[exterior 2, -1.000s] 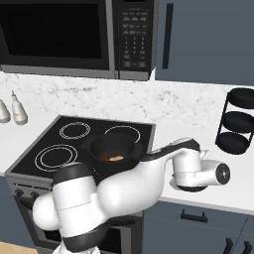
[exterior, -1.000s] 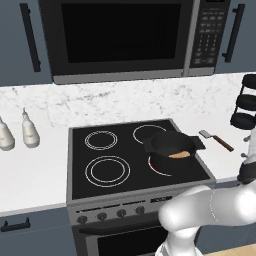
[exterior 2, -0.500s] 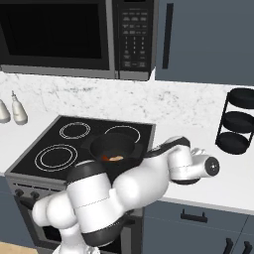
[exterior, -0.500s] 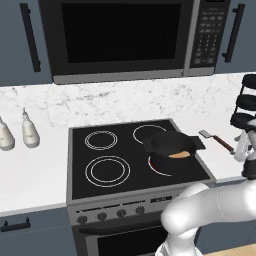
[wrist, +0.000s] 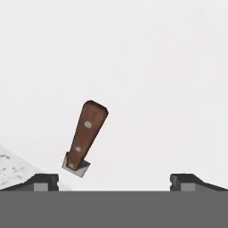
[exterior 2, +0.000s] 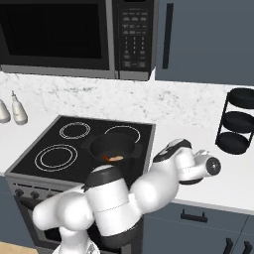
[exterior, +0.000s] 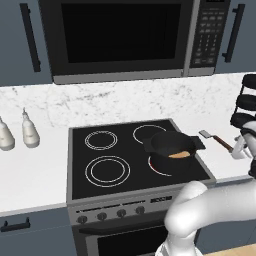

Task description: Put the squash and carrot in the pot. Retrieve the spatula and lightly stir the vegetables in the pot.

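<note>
Left base view: the pot (exterior: 172,154) holds vegetables on the stove; the spatula (exterior: 216,140) lies on the counter (exterior: 35,170) beside it. Hand view: the hand (wrist: 115,180), having swung over, hovers spread above the spatula, ready for pickup.

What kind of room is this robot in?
It looks like a kitchen: there is a stove with a black pot on it, a microwave above, and a white counter.

Dark blue cabinets (exterior: 20,40) frame a microwave (exterior: 125,37) over white marble counter (exterior 2: 198,116).
</note>
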Controlling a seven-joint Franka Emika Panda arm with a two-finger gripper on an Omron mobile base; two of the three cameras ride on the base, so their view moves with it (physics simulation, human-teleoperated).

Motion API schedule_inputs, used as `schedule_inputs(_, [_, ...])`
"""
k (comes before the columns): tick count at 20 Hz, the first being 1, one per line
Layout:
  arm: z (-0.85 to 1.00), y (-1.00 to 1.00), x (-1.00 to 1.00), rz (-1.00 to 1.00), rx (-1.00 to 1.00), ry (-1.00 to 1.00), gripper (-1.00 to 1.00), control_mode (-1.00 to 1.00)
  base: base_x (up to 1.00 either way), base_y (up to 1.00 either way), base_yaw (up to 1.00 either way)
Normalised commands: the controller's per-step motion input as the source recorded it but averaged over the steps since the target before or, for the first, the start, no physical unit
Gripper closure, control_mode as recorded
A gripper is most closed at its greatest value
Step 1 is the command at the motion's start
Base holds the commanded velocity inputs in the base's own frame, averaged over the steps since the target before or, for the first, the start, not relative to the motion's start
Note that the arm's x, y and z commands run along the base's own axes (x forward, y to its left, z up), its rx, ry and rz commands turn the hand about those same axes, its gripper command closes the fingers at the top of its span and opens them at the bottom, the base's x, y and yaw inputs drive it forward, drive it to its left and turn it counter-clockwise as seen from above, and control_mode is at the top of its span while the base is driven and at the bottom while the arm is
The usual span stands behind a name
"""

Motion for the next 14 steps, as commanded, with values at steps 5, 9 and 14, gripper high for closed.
schedule_inputs(5, [-0.33, -0.16, 0.00, -0.01, 0.07, 0.03, -1.00, -1.00, 0.00, 0.00, 0.00])
schedule_inputs(9, [-0.26, -0.08, 0.01, 0.00, 0.04, 0.00, -1.00, -1.00, 0.00, 0.00, 0.00])
schedule_inputs(14, [-0.12, -0.10, 0.16, 0.00, 0.03, 0.00, -1.00, -1.00, 0.00, 0.00, 0.00])
